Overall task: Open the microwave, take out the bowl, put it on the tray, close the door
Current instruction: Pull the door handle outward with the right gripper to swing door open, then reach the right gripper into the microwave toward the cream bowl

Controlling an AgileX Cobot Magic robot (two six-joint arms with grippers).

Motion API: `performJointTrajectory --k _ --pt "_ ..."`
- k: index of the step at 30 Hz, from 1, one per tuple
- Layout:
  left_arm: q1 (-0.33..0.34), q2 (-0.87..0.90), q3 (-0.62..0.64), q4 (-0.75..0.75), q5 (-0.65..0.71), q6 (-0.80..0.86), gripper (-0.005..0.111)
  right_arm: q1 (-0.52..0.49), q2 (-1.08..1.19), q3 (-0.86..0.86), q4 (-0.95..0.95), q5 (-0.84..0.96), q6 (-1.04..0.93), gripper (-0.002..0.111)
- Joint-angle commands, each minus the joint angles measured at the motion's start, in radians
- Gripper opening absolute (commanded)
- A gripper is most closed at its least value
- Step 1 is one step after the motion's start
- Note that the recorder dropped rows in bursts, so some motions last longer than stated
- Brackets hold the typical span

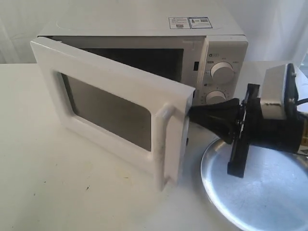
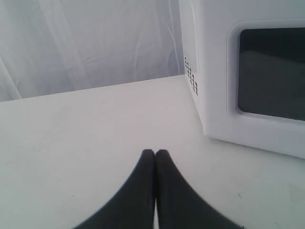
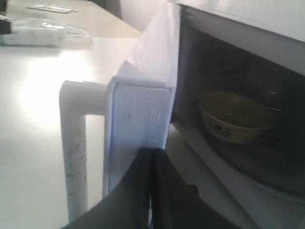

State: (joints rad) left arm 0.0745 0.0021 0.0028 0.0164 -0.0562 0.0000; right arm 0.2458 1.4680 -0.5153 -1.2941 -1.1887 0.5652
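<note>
The white microwave (image 1: 211, 45) stands at the back with its door (image 1: 103, 79) swung partly open; the bar handle (image 1: 166, 144) is on the door's free edge. My right gripper (image 1: 192, 113) is shut, and its tips press against the inner side of that free edge (image 3: 151, 151), holding nothing. Through the gap I see the cream bowl (image 3: 236, 117) inside on the glass turntable. The steel tray (image 1: 269, 192) lies on the table under my right arm. My left gripper (image 2: 155, 152) is shut and empty, high over the table beside the door's dark window (image 2: 271, 71); the exterior view does not show it.
The knobs (image 1: 222, 72) sit on the panel just behind my right gripper. A white curtain hangs behind the table. The white tabletop (image 1: 57, 183) stretches to the left and front of the door.
</note>
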Motion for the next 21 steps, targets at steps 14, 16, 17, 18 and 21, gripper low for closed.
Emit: performJointTrajectory --k 14,16,17,18,21 --pt "-0.001 -0.002 -0.003 -0.008 -0.004 0.0 0.0 0.067 -0.043 -0.006 0.069 0.045 0.049 0.0" --pt "-0.001 -0.002 -0.003 -0.008 -0.004 0.0 0.0 0.098 -0.043 -0.012 0.117 0.07 0.04 0.0" --pt "-0.001 -0.002 -0.003 -0.008 -0.004 0.0 0.0 0.111 -0.043 -0.019 0.119 0.085 0.04 0.0" --pt "-0.001 -0.002 -0.003 -0.008 -0.004 0.0 0.0 0.13 -0.043 -0.025 0.117 0.102 0.04 0.0" --pt "-0.001 -0.002 -0.003 -0.008 -0.004 0.0 0.0 0.19 -0.043 -0.034 0.124 0.177 0.039 0.0"
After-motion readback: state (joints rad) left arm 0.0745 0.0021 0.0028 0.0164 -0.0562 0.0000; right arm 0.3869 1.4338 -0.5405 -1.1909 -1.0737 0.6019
